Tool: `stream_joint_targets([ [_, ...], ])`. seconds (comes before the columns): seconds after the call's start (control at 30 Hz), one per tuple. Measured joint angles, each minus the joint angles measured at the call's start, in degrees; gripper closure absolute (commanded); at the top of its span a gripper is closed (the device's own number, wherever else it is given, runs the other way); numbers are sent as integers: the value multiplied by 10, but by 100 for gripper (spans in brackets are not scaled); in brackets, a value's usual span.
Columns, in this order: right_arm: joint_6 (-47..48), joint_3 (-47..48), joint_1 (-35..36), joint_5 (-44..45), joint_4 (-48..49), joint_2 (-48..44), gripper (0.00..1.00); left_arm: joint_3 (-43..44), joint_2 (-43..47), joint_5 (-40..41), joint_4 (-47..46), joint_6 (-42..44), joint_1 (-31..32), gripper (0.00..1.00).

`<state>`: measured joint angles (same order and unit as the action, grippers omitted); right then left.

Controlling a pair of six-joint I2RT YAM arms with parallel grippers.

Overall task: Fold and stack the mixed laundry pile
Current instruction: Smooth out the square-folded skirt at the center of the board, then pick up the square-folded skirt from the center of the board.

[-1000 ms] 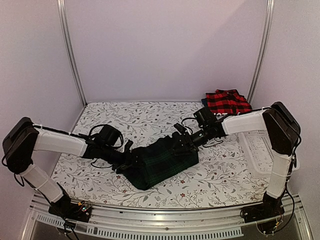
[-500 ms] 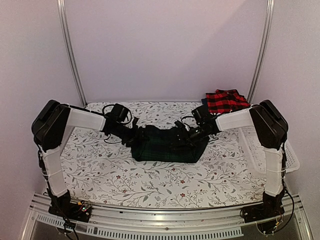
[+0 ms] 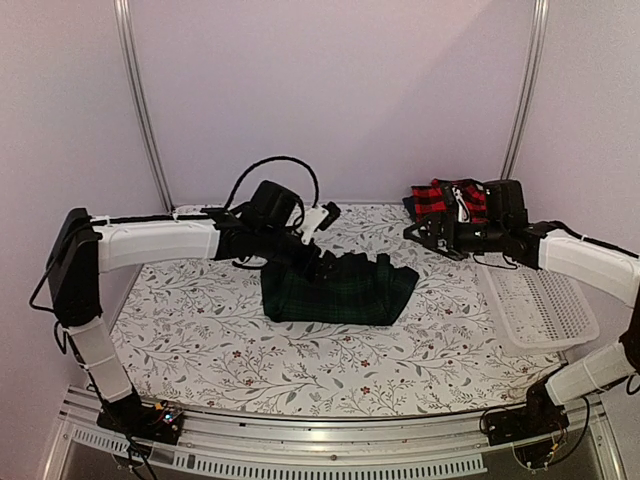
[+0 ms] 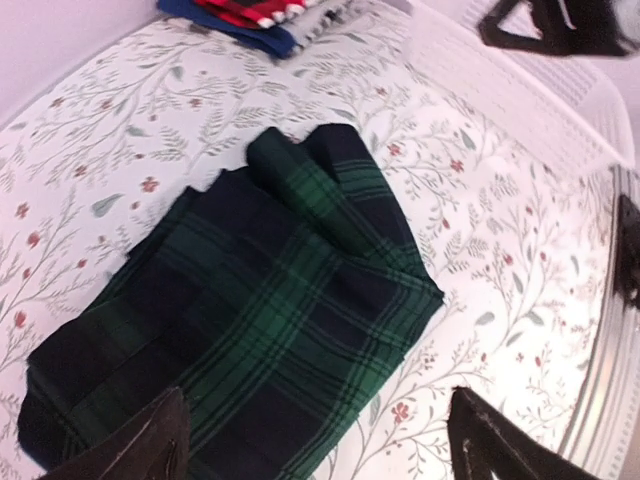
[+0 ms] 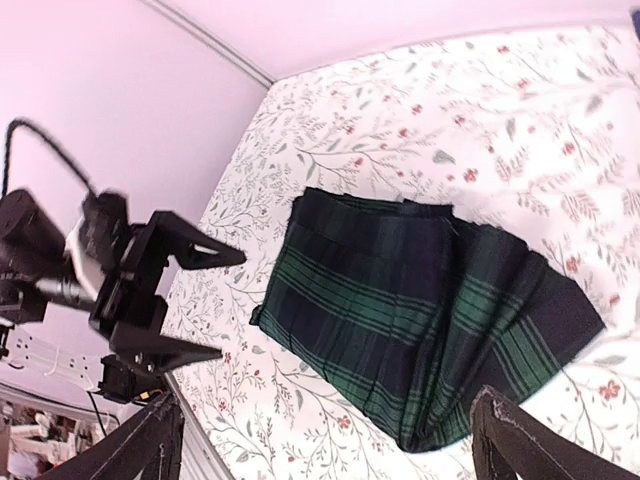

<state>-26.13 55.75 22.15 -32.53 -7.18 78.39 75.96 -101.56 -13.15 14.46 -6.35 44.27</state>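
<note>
Left gripper (image 4: pixel 318 415): fingers spread wide with nothing between them. It hangs well above the middle of the dark green-navy plaid garment (image 3: pixel 340 290), and its wrist camera looks down the cloth's length. Right gripper (image 5: pixel 328 400): also spread wide and empty. It sits well apart from the plaid, beyond its far-right end, close to the red-and-black checked shirt (image 3: pixel 440 195). The plaid lies flat on the floral table cloth (image 3: pixel 200 330) as a folded oblong. Its long axis runs left-right, roughly parallel to the table's near edge. The left end looks squared. The right end is lumpy, with layered edges showing in the right wrist view. In the left wrist view the shirt rests on a navy blue folded piece (image 4: pixel 235 22), and both lie past the plaid's right end, toward the back. The white basket (image 3: pixel 545 310) stands to the right of the plaid, not touching it. Judgement: the left arm is plainly the nearer one to the plaid and is already over its middle. The right arm must travel back along the long axis to reach the right end. I read the plaid as nearly folded. If it goes to the stack next, the carry runs along that axis, rightward and away from me. I cannot tell whether the lumpy end needs tidying first.
</note>
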Motion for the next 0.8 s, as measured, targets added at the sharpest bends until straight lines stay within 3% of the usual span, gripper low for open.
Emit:
stream_joint_targets([
  [0.23,-92,-146,-58,-28,16,-7,4,66,-117,23,14,153,94,31],
  [0.47,-160,-177,-57,-36,14,-7,8,91,-202,36,14,234,120,29],
  [0.53,-172,-183,-57,-37,15,-4,8,102,-224,44,14,247,122,33],
  [0.67,-198,-192,-56,-43,15,20,7,137,-269,72,9,270,131,64],
  [0.8,-225,-192,-41,-49,26,61,1,160,-280,87,3,275,136,84],
])
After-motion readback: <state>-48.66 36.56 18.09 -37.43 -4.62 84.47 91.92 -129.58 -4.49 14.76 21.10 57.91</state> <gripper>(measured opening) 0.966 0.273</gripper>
